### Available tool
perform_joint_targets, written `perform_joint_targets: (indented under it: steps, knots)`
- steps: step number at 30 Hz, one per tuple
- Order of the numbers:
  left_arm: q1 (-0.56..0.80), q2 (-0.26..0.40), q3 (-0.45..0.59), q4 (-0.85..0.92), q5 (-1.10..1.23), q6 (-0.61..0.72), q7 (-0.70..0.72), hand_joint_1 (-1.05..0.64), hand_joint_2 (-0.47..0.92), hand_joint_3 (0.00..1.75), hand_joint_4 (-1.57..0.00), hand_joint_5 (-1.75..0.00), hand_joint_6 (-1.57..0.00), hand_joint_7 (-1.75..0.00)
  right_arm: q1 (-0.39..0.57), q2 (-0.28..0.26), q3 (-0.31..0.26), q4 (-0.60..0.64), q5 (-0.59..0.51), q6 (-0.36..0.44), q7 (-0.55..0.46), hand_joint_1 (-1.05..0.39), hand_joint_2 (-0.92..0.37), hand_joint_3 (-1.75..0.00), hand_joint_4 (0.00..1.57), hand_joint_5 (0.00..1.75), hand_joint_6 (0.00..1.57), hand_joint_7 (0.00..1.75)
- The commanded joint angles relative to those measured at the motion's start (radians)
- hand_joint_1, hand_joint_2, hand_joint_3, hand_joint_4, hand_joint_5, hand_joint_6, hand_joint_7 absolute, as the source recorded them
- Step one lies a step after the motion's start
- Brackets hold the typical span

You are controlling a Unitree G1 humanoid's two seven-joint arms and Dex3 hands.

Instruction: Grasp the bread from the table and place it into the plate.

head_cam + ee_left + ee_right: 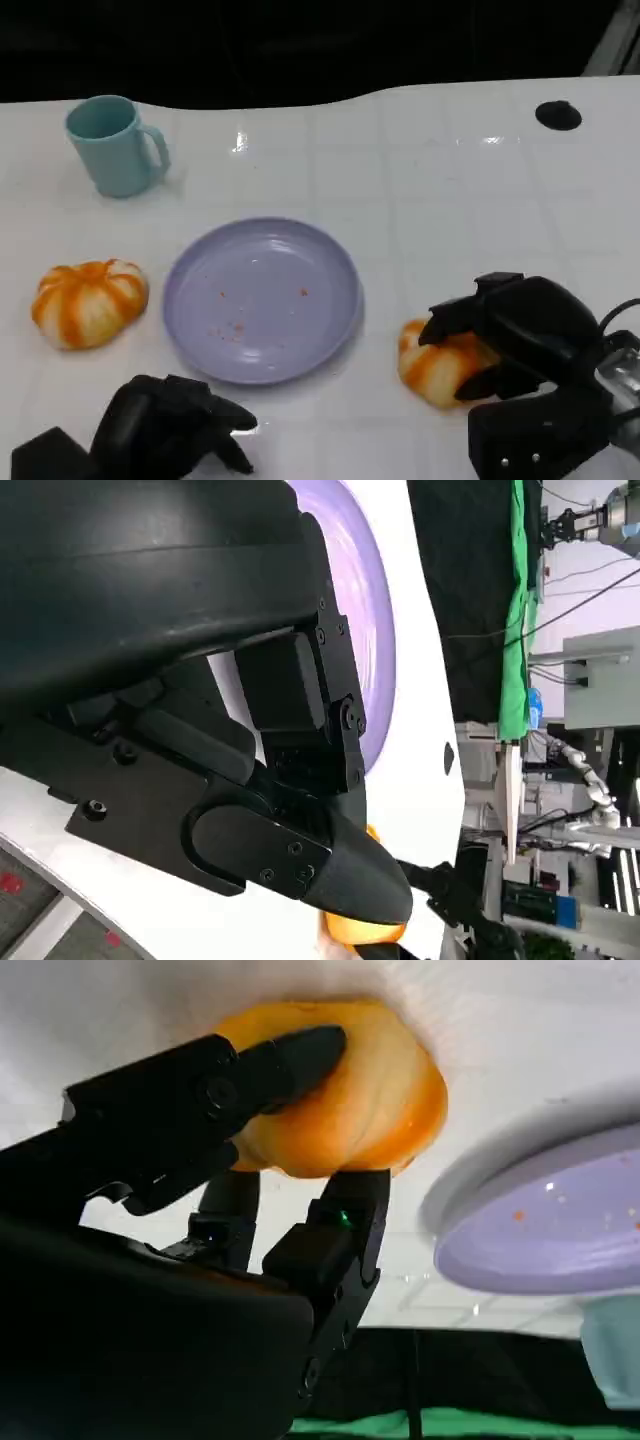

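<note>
My right hand (pixel 520 335) has its fingers (pixel 290 1055) closing around the bread (pixel 440 368), still on the desk (pixel 450 180); the plate (pixel 262 298) lies just beyond them. Left hand (pixel 170 425) idles, fingers curled.

The place looks like a robotics lab or test room, not a home. The white table (pixel 450 170) stands against a black backdrop (pixel 300 40). In the left wrist view, past the table edge, hang a green cloth (pixel 517 610) and loose cables (pixel 590 575), with racks of equipment (pixel 535 905) and another white robot arm (pixel 585 780) further off in a bright, cluttered room.
</note>
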Motion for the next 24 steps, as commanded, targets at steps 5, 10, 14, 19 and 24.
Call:
perform_joint_targets:
  steps: [5,10,14,19,24]
  knots:
    - [-0.002,0.014,0.008,0.004,-0.008,-0.001,0.005,-1.05,0.92,0.00,-1.41,-0.81,-1.57,-0.21,-0.015,0.061,-0.031,0.180,0.050,-0.184,-0.343,-0.06,-0.29,-1.24,0.94,1.75,0.86,1.42]
    - [-0.001,0.017,0.006,0.006,0.002,-0.008,0.012,-1.05,0.92,0.00,-1.41,-0.81,-1.57,-0.21,-0.030,0.092,-0.049,0.233,0.075,-0.250,-0.445,-0.04,-0.21,-1.37,1.01,1.75,0.91,1.44]
    - [-0.002,0.016,0.008,0.009,-0.004,-0.010,0.005,-1.05,0.92,0.00,-1.41,-0.82,-1.57,-0.22,-0.034,0.106,-0.061,0.234,0.109,-0.285,-0.448,-0.07,-0.17,-1.48,1.02,1.75,0.87,1.56]
    - [0.000,0.016,0.006,0.008,0.006,-0.012,0.015,-1.05,0.92,0.00,-1.41,-0.82,-1.57,-0.22,-0.032,0.130,-0.080,0.182,0.162,-0.287,-0.394,-0.05,-0.14,-1.55,1.03,1.75,0.82,1.69]
    - [-0.001,0.015,0.004,0.010,0.006,-0.011,0.015,-1.05,0.92,0.01,-1.41,-0.83,-1.57,-0.23,-0.048,0.164,-0.095,0.144,0.239,-0.289,-0.314,-0.06,-0.14,-1.58,1.02,1.75,0.80,1.74]
